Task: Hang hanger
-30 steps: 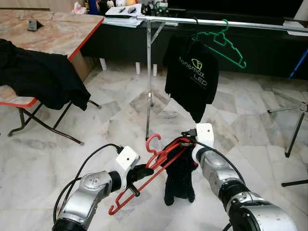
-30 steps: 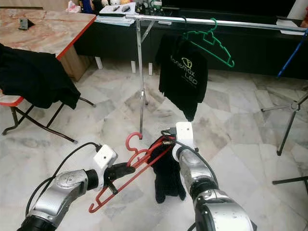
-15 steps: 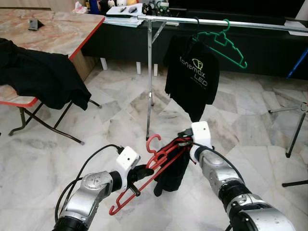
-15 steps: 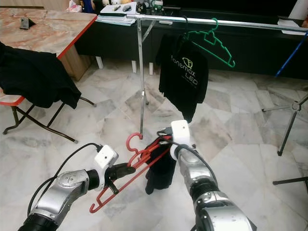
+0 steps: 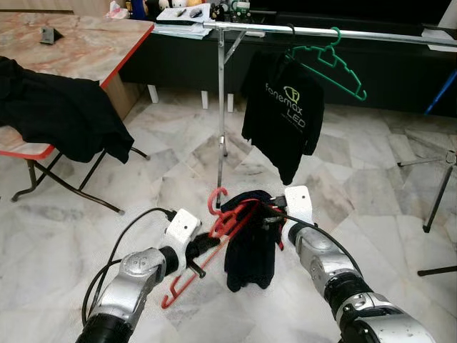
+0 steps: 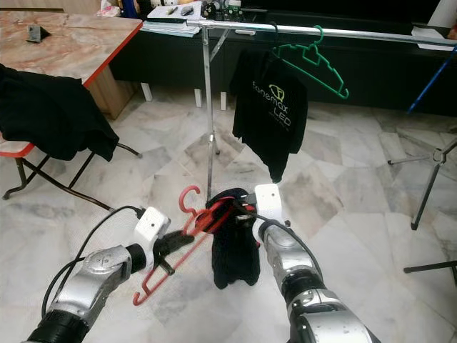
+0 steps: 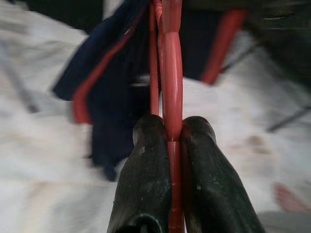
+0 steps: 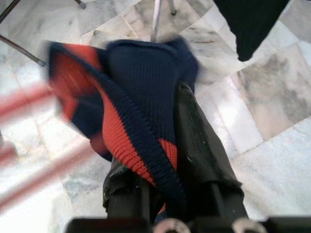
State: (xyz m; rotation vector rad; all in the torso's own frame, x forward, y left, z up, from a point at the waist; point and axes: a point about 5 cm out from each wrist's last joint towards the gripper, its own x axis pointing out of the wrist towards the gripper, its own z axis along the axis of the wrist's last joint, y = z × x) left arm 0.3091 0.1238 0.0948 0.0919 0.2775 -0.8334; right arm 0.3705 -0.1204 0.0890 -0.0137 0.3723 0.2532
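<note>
My left gripper (image 5: 201, 249) is shut on the sloping arm of a red hanger (image 5: 220, 216), and the left wrist view shows both fingers (image 7: 146, 165) pinching the red bar (image 7: 172, 73). A dark navy knitted garment (image 5: 250, 246) with red trim hangs from the hanger's upper end, just below its hook. My right gripper (image 5: 267, 212) is shut on the garment's top edge, and the knit (image 8: 141, 77) lies across its fingers (image 8: 199, 145). Farther back stands a metal clothes rail (image 5: 371, 33).
A black printed T-shirt (image 5: 282, 118) and an empty green hanger (image 5: 332, 61) hang on the rail, whose upright pole (image 5: 220, 121) stands just behind my hands. At the left is a red-edged table (image 5: 93, 43) with black clothing (image 5: 57, 114) draped over it. Another stand's legs (image 5: 435, 200) are at the right.
Both grippers have moved slightly. The right gripper has carried the garment left, so it now covers the hanger's upper end near the hook.
</note>
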